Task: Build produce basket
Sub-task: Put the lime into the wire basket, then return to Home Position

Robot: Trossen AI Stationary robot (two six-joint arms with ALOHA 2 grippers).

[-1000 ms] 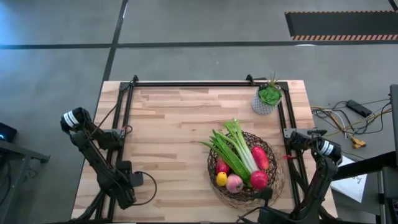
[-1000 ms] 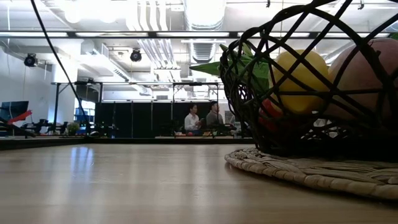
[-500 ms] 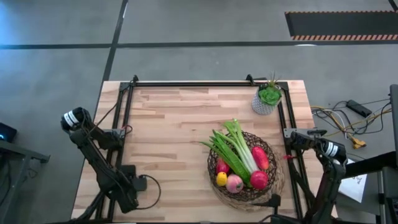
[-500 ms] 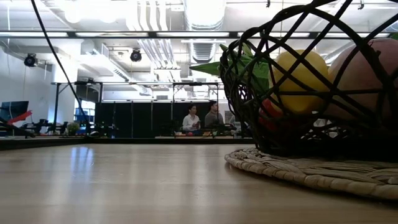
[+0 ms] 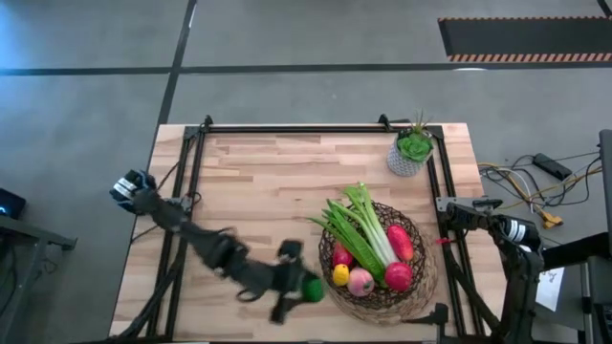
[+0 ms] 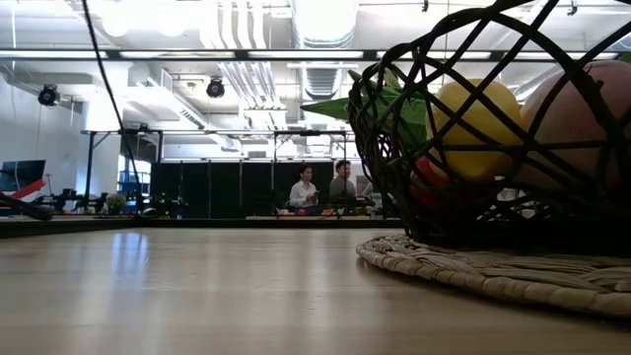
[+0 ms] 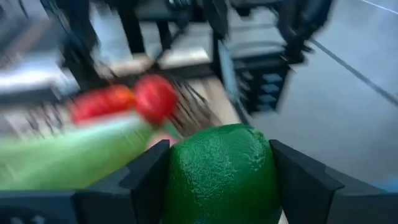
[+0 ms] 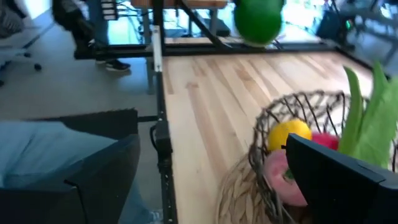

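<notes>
The dark woven basket (image 5: 323,250) stands on a round woven mat (image 6: 493,271) at the table's near right. In it lie the leafy green (image 5: 368,222), bean bundle (image 5: 339,234), red fruits (image 5: 400,243), an apple (image 5: 398,277), a peach (image 5: 360,281) and a lemon (image 5: 340,274). My left gripper (image 5: 304,289) is just left of the basket's near-left rim, shut on a green lime (image 5: 313,286). The lime also shows in the right wrist view (image 8: 258,22). My right gripper (image 8: 211,149) is open and empty, off the table's near right corner (image 5: 438,313). My left gripper pinches the lime between its two fingers, one on each opposite side (image 7: 177,180). The fingers (image 7: 146,177) come about level from the table's left. The lime is lifted clear of the table, beside the basket's rim.
A small grey pot with a green plant (image 5: 411,153) stands at the far right corner. A black frame (image 5: 196,167) runs along the table's left, far and right edges. Bare wood lies left and far of the basket. People sit far back in the room (image 6: 320,187).
My left gripper has swung fast from the table's near left corner toward the right, along the near edge, to the basket's near-left rim; the lime now shows in it. My right gripper has drawn back a little toward the near right corner, off the table.
</notes>
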